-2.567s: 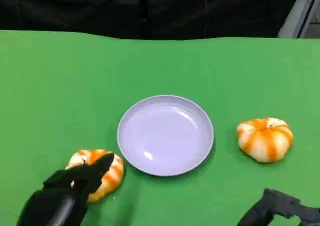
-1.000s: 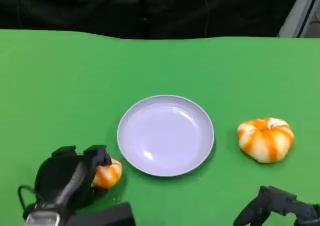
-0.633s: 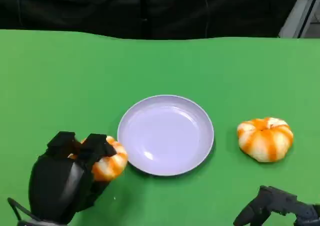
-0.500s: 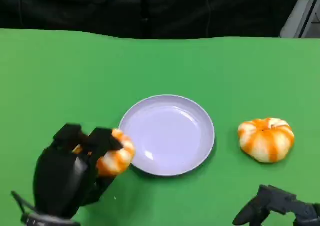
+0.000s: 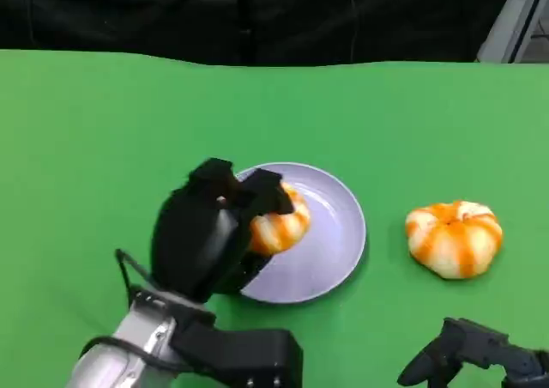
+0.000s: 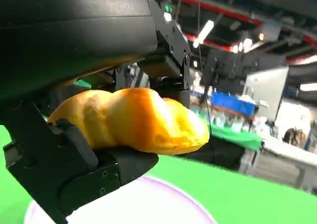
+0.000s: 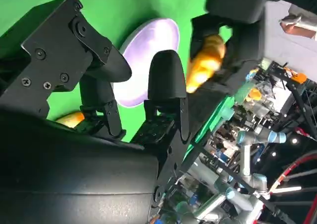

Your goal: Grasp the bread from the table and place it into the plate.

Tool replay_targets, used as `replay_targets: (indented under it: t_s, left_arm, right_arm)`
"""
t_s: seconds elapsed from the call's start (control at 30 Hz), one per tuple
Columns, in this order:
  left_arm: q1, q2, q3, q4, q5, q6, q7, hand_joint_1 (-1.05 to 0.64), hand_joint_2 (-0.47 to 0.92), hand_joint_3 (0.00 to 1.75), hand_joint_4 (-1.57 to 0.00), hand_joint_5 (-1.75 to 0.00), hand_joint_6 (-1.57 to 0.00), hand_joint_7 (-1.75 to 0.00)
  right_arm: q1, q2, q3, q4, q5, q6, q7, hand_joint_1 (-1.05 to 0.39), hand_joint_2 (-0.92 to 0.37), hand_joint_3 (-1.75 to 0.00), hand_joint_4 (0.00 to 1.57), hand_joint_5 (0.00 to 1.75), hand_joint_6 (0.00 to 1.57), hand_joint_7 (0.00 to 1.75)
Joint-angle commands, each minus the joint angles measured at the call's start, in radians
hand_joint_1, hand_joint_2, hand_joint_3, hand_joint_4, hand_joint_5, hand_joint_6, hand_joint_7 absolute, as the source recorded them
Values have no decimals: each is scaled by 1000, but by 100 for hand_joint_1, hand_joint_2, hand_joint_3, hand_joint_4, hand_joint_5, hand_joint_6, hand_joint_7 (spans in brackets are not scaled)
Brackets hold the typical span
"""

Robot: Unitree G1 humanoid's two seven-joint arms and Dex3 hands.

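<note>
In the head view the left hand (image 5: 225, 225), which half a second ago held the bread (image 5: 279, 221) beside the plate (image 5: 339, 242), now grips it over the plate's left part, so release looks close; the right hand (image 5: 467, 358) rests low with its fingers spread and empty, near a second bread (image 5: 455, 238). The left wrist view shows the bread clamped between the fingers (image 6: 168, 60) above the plate. The right wrist view shows the right hand's fingers (image 7: 166, 85) apart, holding nothing.
</note>
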Motion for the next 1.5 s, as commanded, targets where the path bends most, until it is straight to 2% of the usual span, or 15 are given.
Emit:
replay_targets:
  t_s: [0.03,0.07,0.1,0.27,0.5,0.73,0.8,0.97,1.0,1.1,1.23,1.27,1.33,1.4,1.5]
  left_arm:
    - [-31,9,-42,-37,5,148,-274,-35,87,29,-42,-76,-48,-23]
    - [-28,10,-54,-60,17,198,-348,-49,90,25,-20,-59,-31,-10]
    - [-25,10,-62,-79,25,239,-406,-56,91,24,-10,-49,-22,-6]
    - [-8,26,-103,-160,30,366,-643,-81,92,30,0,-4,-5,-1]
    - [15,74,-95,-260,-38,404,-826,-91,92,34,0,0,-3,0]
    - [104,130,-26,-419,-129,340,-798,-89,92,38,-2,-1,-6,-2]
    - [157,138,29,-459,-207,261,-752,-79,92,38,-9,-5,-12,-4]
    - [324,73,186,-502,-511,44,-651,-46,92,33,-51,-32,-37,-13]
    - [347,66,203,-495,-556,-9,-642,-38,92,31,-54,-53,-47,-14]
    - [393,52,238,-462,-659,-155,-636,-24,92,26,-58,-88,-67,-20]
    - [410,31,270,-395,-728,-284,-634,-23,92,22,-59,-112,-78,-30]
    - [410,22,275,-380,-754,-309,-642,-24,92,20,-58,-116,-78,-35]
    - [410,9,282,-362,-800,-347,-658,-26,92,21,-57,-130,-66,-80]
    - [412,5,288,-348,-819,-374,-666,-28,90,22,-58,-136,-62,-100]
    - [431,3,305,-312,-841,-429,-671,-25,69,60,-60,-144,-61,-119]
  right_arm:
    - [16,-9,14,-8,-33,-31,-10,5,-24,-145,83,145,88,112]
    - [19,-9,16,-10,-35,-31,-12,4,-24,-144,83,145,88,111]
    - [21,-10,17,-12,-37,-30,-13,4,-24,-144,83,145,88,111]
    - [32,-12,20,-24,-50,-24,-17,3,-25,-143,83,143,88,110]
    - [27,-14,23,-17,-50,-31,-26,2,-26,-142,84,143,90,109]
    - [22,-19,25,-3,-38,-40,-30,3,-25,-144,84,144,90,110]
    - [24,-21,25,-2,-39,-37,-29,4,-25,-144,83,144,89,110]
    - [33,-31,22,0,-34,-24,-18,5,-26,-141,82,142,89,109]
    - [33,-32,21,3,-34,-25,-18,5,-26,-141,82,141,89,109]
    - [25,-35,19,20,-28,-40,-23,5,-26,-141,83,141,89,108]
    - [0,-33,21,59,-12,-65,-27,3,-26,-142,84,141,90,108]
    - [-5,-30,23,60,-9,-63,-24,2,-25,-142,84,141,90,108]
    - [-15,-27,23,60,-14,-59,-26,1,-24,-144,85,140,90,108]
    - [-21,-26,22,62,-14,-56,-28,2,-22,-145,86,140,91,108]
    - [-24,-27,16,67,5,-44,-21,1,-22,-145,86,139,90,107]
